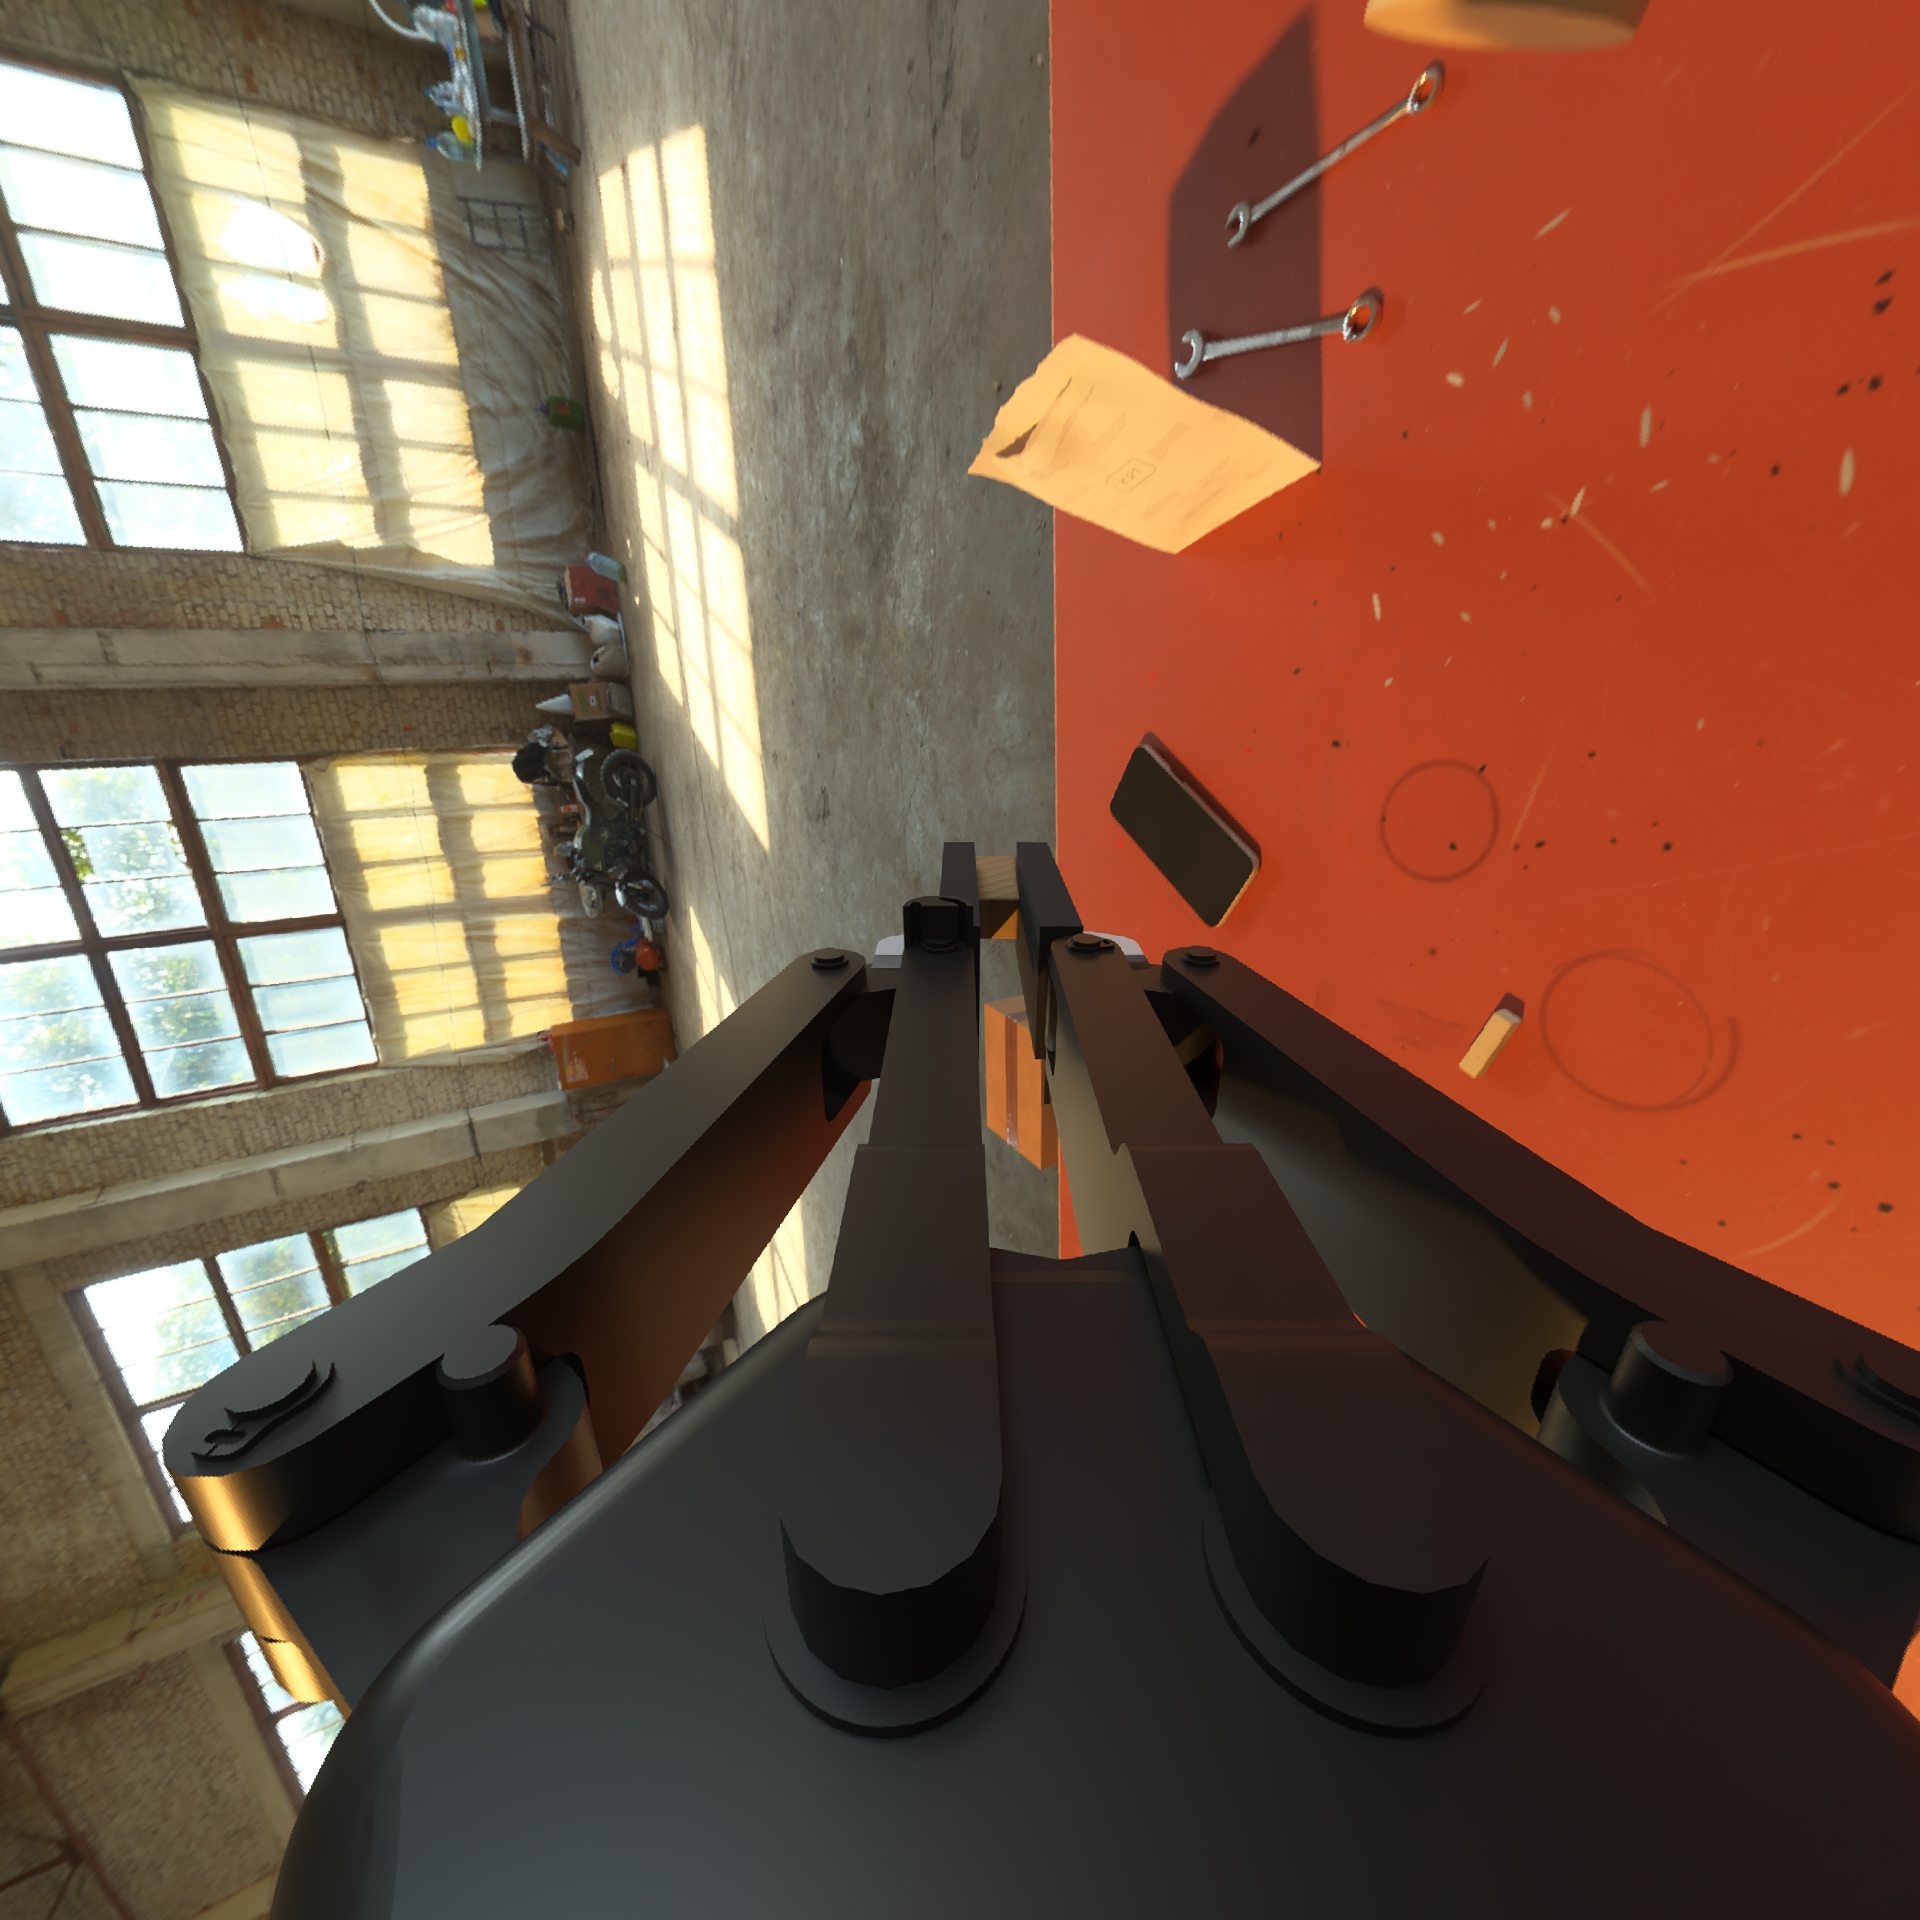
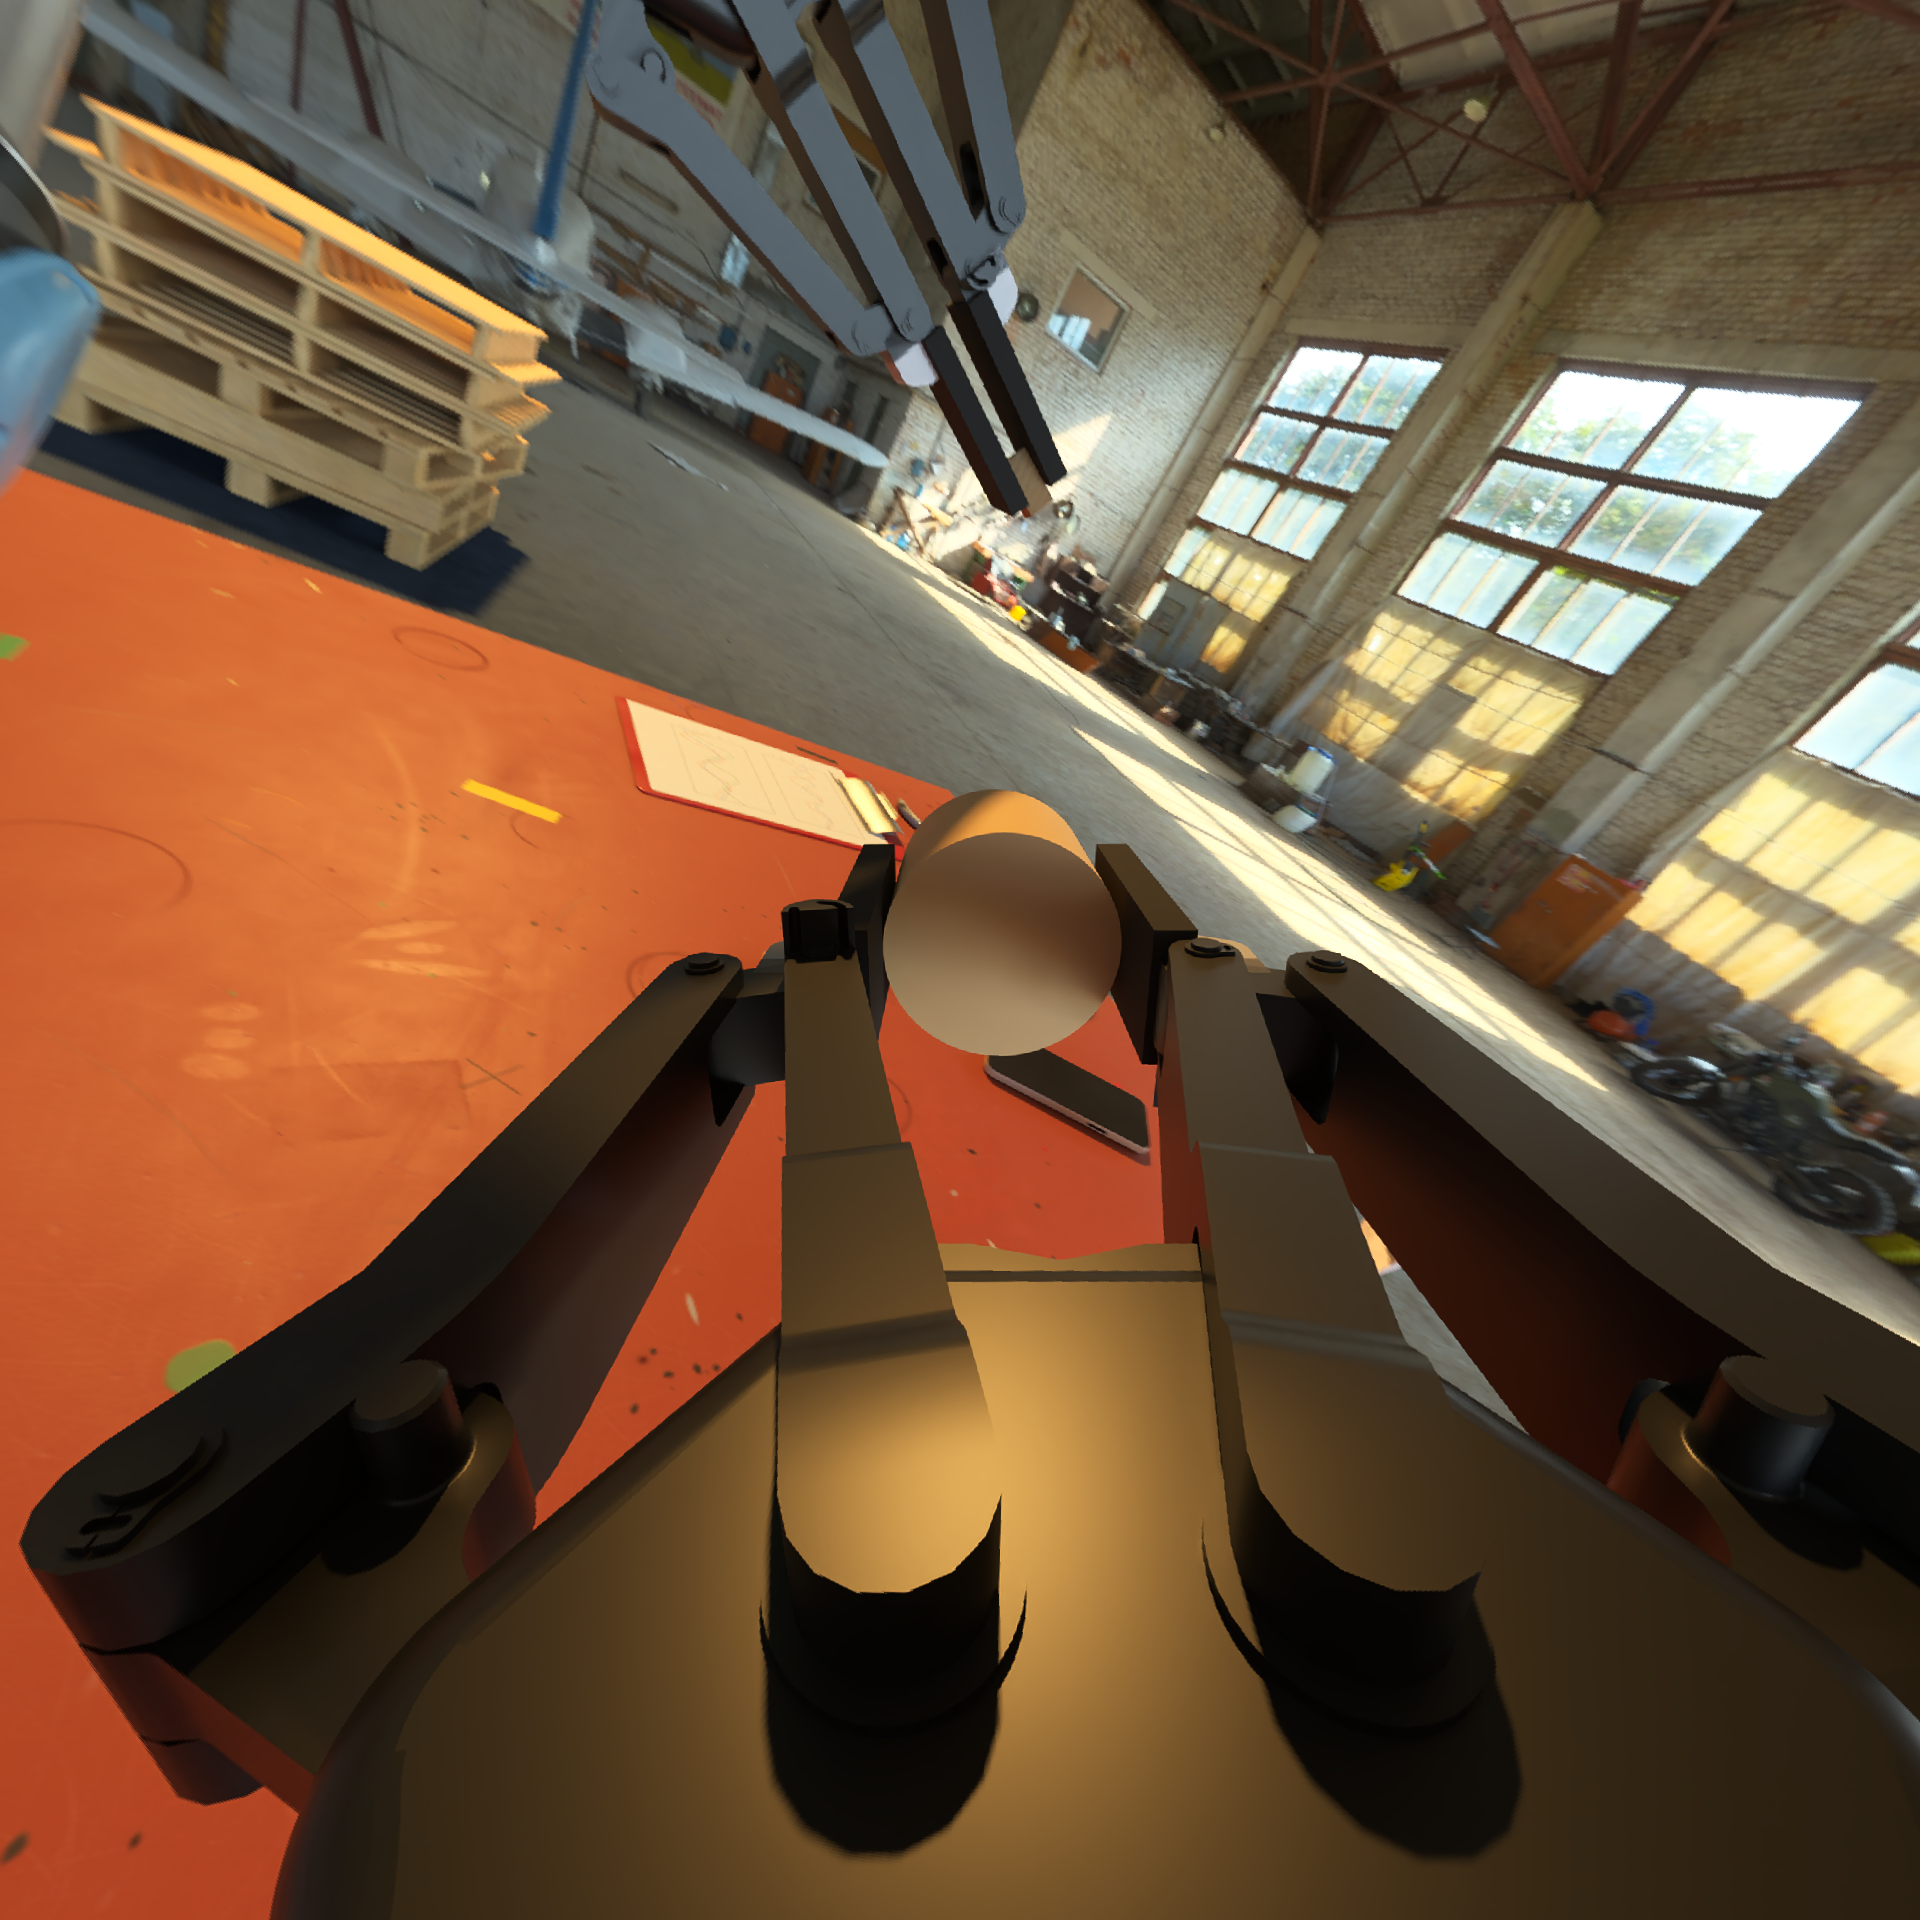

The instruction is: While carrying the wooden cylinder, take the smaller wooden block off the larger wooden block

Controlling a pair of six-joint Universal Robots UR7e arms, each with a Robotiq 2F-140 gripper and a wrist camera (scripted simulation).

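In the left wrist view, the left gripper [image 1: 995,883] was seen closed on the smaller wooden block [image 1: 997,881], a thin pale piece pinched between the two black pads, with its long axis running forward along the fingers. The grip was held right at the edge of the orange table [image 1: 1558,644], half over the concrete floor [image 1: 873,520]. Further along the same edge, a tan paper bag [image 1: 1138,447] stood upright on the table, with two wrenches [image 1: 1335,151] and [image 1: 1276,335] lying just beyond it. A dark smartphone [image 1: 1184,834] lay flat near the edge, close beside the fingertips, and a small eraser-like block [image 1: 1491,1034] lay further inward. A rounded wooden piece [image 1: 1496,23] was cut off at the far border, so whether it was the larger wooden block could not be told. The inner part of the table was held open.

In the right wrist view, the right gripper [image 2: 1003,925] was seen clamped on the wooden cylinder [image 2: 1000,925], its long axis pointing forward, parallel to the fingers, with a round end face turned to the camera. It was carried above the table near its edge, over the smartphone [image 2: 1075,1101]. A red clipboard [image 2: 758,779] lay ahead by the edge. The left gripper [image 2: 1023,478] hung higher up beyond the edge, the block [image 2: 1031,473] showing between its tips. Wide bare surface was left toward the table's inner side.
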